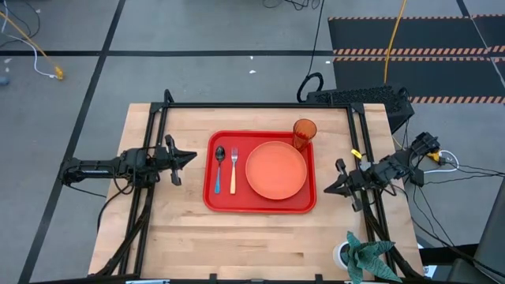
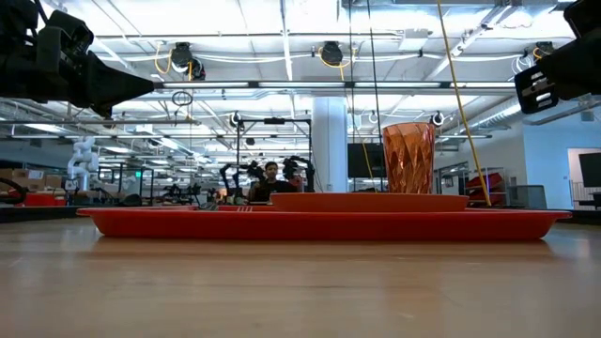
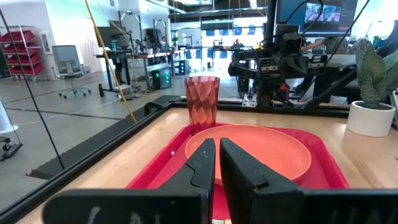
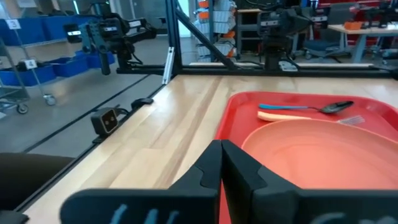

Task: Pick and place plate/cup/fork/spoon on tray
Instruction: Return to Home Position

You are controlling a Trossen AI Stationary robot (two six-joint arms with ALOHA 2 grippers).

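The red tray (image 1: 211, 201) lies in the middle of the wooden table. On it rest the orange plate (image 1: 276, 170), the amber cup (image 1: 304, 132) upright in its far right corner, and, side by side at its left, the blue-handled spoon (image 1: 219, 170) and the orange-handled fork (image 1: 233, 170). My left gripper (image 1: 189, 156) hovers level off the tray's left edge, shut and holding nothing; its wrist view shows its fingers (image 3: 217, 142) pointing at the plate (image 3: 261, 152) and cup (image 3: 202, 102). My right gripper (image 1: 327, 189) hovers off the tray's right edge, shut and holding nothing (image 4: 221, 144).
A potted plant (image 1: 364, 256) stands at the table's near right corner. Black frame rails (image 1: 260, 105) run along the far edge and both sides. Bare wood (image 1: 260, 244) lies between the tray and the near edge. A person (image 2: 272, 174) sits far off in the room behind.
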